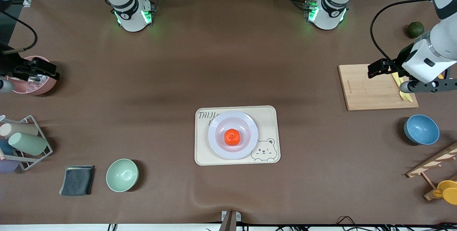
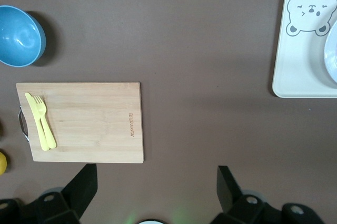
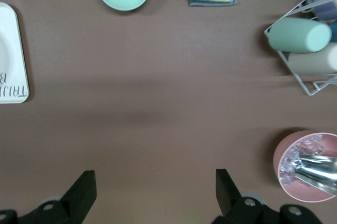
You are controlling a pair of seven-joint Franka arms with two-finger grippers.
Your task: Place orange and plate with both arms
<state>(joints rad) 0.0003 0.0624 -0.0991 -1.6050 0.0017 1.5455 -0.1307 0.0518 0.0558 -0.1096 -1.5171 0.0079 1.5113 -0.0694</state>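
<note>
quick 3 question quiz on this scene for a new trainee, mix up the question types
1. True or false: the orange lies on the plate.
2. What does the plate rest on?
 A. the wooden board
 B. the bear-print tray
 C. the bare table
3. Fill in: the left pincer hangs open over the ____.

Key
1. True
2. B
3. wooden board; the right pincer, also open, is over the pink bowl.
</note>
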